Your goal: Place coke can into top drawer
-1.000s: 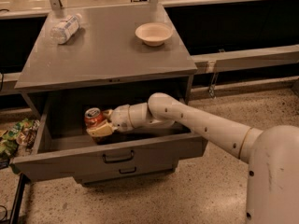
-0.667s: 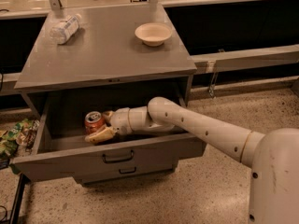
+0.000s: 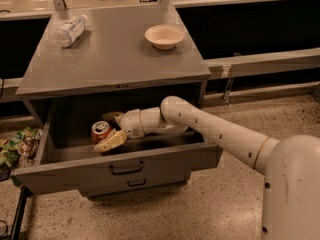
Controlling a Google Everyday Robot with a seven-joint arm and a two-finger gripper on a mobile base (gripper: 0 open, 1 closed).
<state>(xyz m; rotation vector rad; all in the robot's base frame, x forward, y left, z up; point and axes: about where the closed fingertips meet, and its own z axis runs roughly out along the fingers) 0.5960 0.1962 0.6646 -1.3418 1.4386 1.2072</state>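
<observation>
Speckled flooring surrounds a grey cabinet (image 3: 115,64), on which a water bottle (image 3: 70,30) and a pale bowl (image 3: 164,36) are set well apart. Snack bags (image 3: 12,144) are seen at left. Inside the pulled-out top drawer (image 3: 165,159), left of centre, the coke can (image 3: 100,129) is held near upright, silver top upward. The arm (image 3: 215,131) is stretched in from the right, and the gripper (image 3: 106,132) is clamped around the can.

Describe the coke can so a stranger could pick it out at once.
Find the grey cabinet and its pulled-out top drawer. Inside, at the left, the coke can sits at the robot's tool. It is the only red thing with a silver top; the bottle and bowl lie up on the cabinet.
</observation>
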